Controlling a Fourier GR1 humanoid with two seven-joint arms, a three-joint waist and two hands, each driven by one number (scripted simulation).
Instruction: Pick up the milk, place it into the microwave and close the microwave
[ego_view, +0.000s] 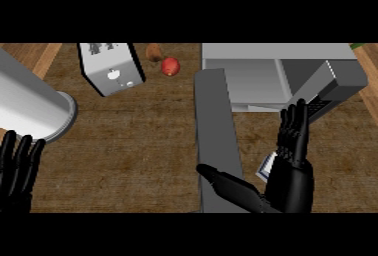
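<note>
Nearest the lens, my right hand (290, 177) stands open at the front right of the counter (133, 150), fingers straight up and thumb splayed leftward across the foot of the open microwave door (218, 120). It grasps nothing that I can see.

Of the milk carton (266, 167) only 1 white-and-blue corner shows, tucked between thumb and palm, just right of the door. Whether it touches the palm I cannot tell. My hand hides its long axis and which way it faces. The visible edge leans slightly toward the microwave (277, 52), but on that alone I would not call it upright or lying down.

My left hand (18, 167) rests open at the lower-left edge, fingers up.

As I judge it, the step in hand is the pick-up. I should close fingers and thumb on 2 opposite faces of the carton, across its narrow width. Then I should lift clear of the door's edge before carrying it into the cavity beyond.
</note>
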